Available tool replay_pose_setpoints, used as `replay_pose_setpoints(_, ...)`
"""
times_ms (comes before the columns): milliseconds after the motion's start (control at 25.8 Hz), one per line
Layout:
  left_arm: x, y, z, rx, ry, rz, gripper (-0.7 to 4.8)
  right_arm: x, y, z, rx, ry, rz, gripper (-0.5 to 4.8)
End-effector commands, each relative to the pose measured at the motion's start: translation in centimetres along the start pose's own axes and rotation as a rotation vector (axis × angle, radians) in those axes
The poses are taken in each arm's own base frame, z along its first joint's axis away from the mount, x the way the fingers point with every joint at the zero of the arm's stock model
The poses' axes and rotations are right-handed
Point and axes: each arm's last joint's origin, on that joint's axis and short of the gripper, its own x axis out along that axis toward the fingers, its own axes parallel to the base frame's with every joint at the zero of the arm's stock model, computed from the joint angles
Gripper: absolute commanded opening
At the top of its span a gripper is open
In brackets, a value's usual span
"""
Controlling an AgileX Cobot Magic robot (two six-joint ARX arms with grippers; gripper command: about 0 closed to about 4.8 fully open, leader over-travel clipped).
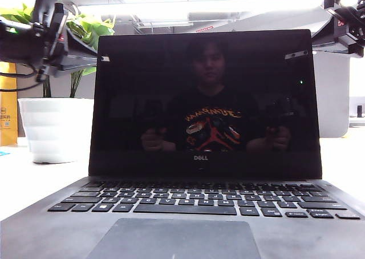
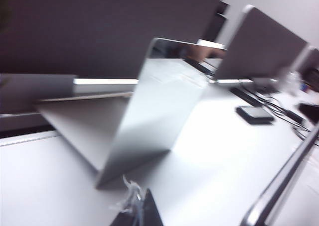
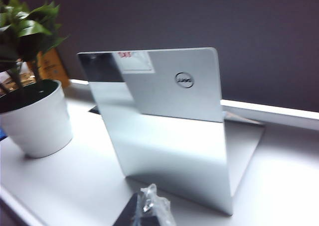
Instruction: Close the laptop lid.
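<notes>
Laptop lid (image 1: 205, 99) upright; white plant pot (image 1: 56, 128) beside; left tool (image 1: 48, 33), right tool (image 1: 345, 22) raised behind, both shut.

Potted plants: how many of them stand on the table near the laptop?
1. The potted plant in a white pot stands on the table beside the open laptop lid, under the left pincer. Others could be hidden behind the lid.

Laptop lid (image 1: 205, 99): we see it upright behind the keyboard (image 1: 199, 199).
Plant pot (image 1: 56, 128): left of the lid.
Left gripper (image 1: 48, 31), right gripper (image 1: 342, 19): behind the lid's upper corners.
</notes>
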Motion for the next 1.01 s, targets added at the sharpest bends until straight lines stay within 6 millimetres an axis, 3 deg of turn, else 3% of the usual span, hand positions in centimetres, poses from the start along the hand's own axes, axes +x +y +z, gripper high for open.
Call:
replay_pose_setpoints(39, 0.41, -0.06, 0.69, -0.016, 0.022, -0.101, -0.05, 0.00, 0.18, 0.13, -0.001, 0.007, 0.060, -0.01)
replay_pose_setpoints(427, -0.03, 0.09, 0.16, -0.093, 0.102, -0.203, -0.05, -0.66, -0.56, 0.10, 0.049, 0.039, 0.144, -0.01)
replay_pose_setpoints(1010, -0.18, -0.41, 0.02, -0.251, 0.191, -0.364, -0.05, -0.85, -0.13, -0.43, 0.192, 0.132, 0.326, -0.01)
